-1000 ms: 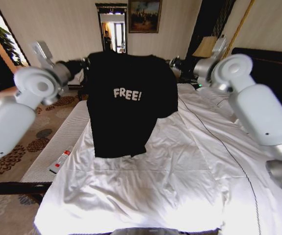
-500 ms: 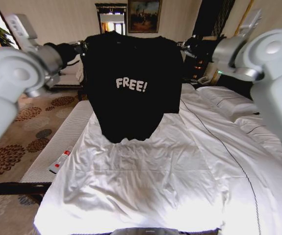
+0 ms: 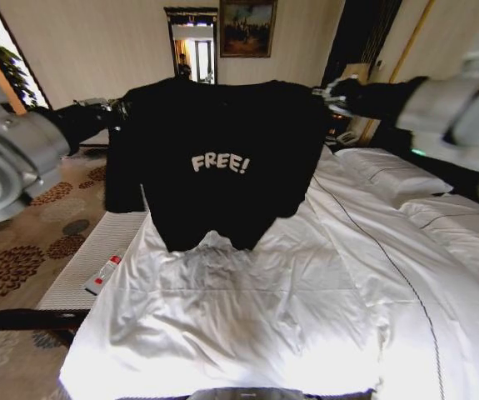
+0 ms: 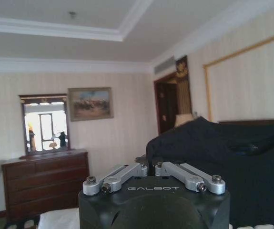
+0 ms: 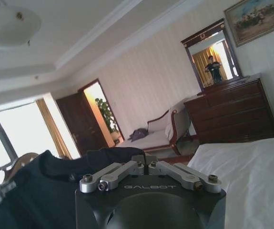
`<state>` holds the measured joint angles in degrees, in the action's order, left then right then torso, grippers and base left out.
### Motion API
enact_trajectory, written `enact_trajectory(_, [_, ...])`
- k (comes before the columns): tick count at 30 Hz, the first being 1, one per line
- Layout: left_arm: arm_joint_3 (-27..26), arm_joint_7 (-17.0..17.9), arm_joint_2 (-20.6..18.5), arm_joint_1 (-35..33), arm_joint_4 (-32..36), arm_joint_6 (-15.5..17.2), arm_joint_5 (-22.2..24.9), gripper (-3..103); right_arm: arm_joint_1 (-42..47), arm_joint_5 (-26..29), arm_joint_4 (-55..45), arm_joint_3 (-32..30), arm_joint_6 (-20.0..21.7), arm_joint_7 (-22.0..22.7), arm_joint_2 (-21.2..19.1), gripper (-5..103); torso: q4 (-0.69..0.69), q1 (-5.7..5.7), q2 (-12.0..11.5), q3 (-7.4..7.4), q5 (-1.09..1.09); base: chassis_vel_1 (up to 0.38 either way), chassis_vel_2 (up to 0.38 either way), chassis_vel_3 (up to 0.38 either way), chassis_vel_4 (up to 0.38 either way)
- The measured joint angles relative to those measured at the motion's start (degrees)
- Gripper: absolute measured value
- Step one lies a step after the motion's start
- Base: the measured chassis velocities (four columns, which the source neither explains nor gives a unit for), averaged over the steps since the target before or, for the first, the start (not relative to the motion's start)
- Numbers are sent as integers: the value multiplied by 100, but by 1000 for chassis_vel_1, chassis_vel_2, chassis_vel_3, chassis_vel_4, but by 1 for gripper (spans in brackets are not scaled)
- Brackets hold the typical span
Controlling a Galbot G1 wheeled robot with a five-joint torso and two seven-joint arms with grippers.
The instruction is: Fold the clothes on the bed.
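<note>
1. I hold the black T-shirt [image 3: 222, 158] up in the air above the bed [image 3: 306, 283], spread between my two arms; its white "FREE!" lettering faces my head camera and reads upright.
2. My left gripper [image 3: 121, 110] sits at the shirt's shoulder on my left side, its fingers closed together on the fabric; in my left wrist view the gripper [image 4: 152, 168] has its links drawn in, and the dark cloth [image 4: 222, 157] bunches up just past the fingertips.
3. My right gripper [image 3: 332, 90] is at the other shoulder, likewise pinched onto the shirt; in my right wrist view that gripper [image 5: 145, 162] is clamped with black fabric [image 5: 55, 186] gathered around and beside it.
4. The top edge of the shirt stretches roughly level between both grippers; the sleeve on my left hangs down loose past the body of the shirt.
5. The hem hangs free near the white sheet; whether it brushes the sheet I cannot tell; the bottom edge is uneven, higher in the middle.
6. The bed lies below and ahead of me, its white sheet wrinkled; white pillows [image 3: 389, 173] lie toward the far right, by the dark headboard.
7. A small red and white object [image 3: 103, 273] lies on the pale strip along the bed's left side.
8. A dark wooden dresser [image 5: 237, 112] with a mirror above it stands against the far wall.
</note>
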<state>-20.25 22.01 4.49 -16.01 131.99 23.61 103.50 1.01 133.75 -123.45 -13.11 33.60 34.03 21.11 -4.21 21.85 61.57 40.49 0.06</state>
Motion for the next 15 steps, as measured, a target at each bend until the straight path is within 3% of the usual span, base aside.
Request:
enact_trajectory(2, [-183,-25,-205,-28,110,-22,240,2,-142,247,-185,-36,31,162,-136,0,2,0,0,0,-6,0,0,0,0])
enact_trajectory(3, [-358,-26,-644,26,311,-14,736,2,-451,848,-588,-118,60,510,-420,0,4,0,0,0,-11,0,0,0,0])
enact_trajectory(4, [-322,-25,-765,121,343,3,860,2,-490,1006,-686,-153,64,577,-544,0,4,0,1,0,-8,0,0,0,0])
enact_trajectory(6, [-291,-16,-836,188,358,32,964,2,-503,1096,-743,-176,66,610,-626,0,3,0,0,0,-6,0,0,0,0])
enact_trajectory(9, [-84,128,-1132,545,508,362,1510,2,-100,1684,-1108,-869,122,857,-1105,0,-2,1,0,0,-3,0,0,0,0])
enact_trajectory(11, [-59,160,-1164,575,534,409,1566,2,-21,1758,-1162,-971,132,905,-1151,0,-3,1,0,0,-3,0,0,0,0])
enact_trajectory(13, [40,548,-1336,754,711,832,2142,2,225,2271,-1541,-1401,194,1306,-1364,0,-2,1,0,1,-4,0,0,0,0])
enact_trajectory(15, [45,808,-1374,954,773,1043,2571,2,229,2543,-1670,-1538,225,1503,-1457,0,2,1,0,1,-7,0,0,0,0])
